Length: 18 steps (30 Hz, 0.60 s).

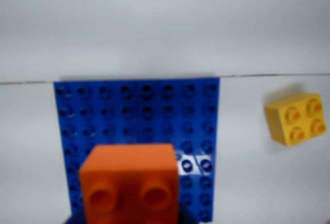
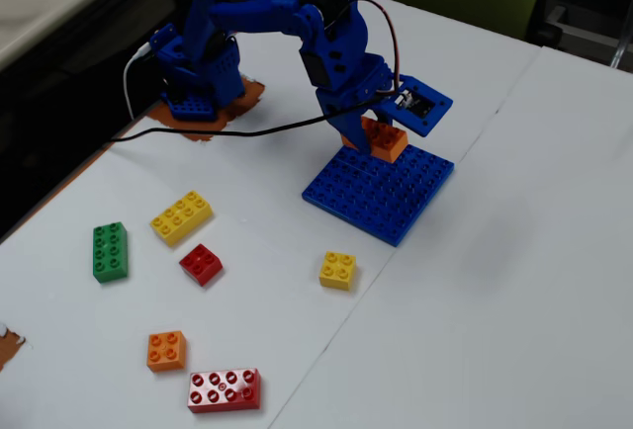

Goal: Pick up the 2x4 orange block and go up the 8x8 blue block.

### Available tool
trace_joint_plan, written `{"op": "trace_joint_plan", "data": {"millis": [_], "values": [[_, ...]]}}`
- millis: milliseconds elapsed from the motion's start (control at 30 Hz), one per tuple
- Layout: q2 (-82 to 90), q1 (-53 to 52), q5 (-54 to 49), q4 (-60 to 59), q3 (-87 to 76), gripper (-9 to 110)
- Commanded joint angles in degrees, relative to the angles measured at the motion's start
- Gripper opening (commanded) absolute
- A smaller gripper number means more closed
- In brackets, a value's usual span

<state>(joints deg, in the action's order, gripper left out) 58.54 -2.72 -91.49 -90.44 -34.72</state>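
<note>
1. White table [image 2: 514, 251] under even light, with a dark floor beyond its edge in the fixed view; one blue arm [image 2: 287, 14] reaches out from its base over the working area
2. Gripper [image 2: 381, 132]: closed around the 2x4 orange block [image 1: 131, 182]; in the wrist view the block fills the lower centre, one short end with two studs turned toward the camera, while the fingers themselves are hidden
3. Directly beneath the gripper: the 8x8 blue block [image 1: 139, 110], lying flat on the table. In the fixed view the orange block sits over the plate's edge nearest the arm; whether it hangs just above the studs or already touches them cannot be told
4. Step in hand, as judged: seating the brick on the plate. It would go best with the brick held level, its sides parallel to the stud rows, lowered straight down and pressed before the jaws part; a tilted or skewed approach risks the brick riding on the stud tops or pushing the plate along the table
5. Beyond the plate: a small yellow four-stud brick [image 1: 297, 118] lies to the gripper's right in the wrist view, well apart from the plate and playing no part in this step
</note>
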Motion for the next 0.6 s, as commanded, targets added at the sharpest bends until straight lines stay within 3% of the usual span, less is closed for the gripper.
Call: {"op": "trace_joint_plan", "data": {"millis": [0, 567], "values": [[0.70, -0.44, 0.18, -0.35, 3.25, 0], [0.26, -0.35, 0.70, -0.44, 4.31, 0]]}}
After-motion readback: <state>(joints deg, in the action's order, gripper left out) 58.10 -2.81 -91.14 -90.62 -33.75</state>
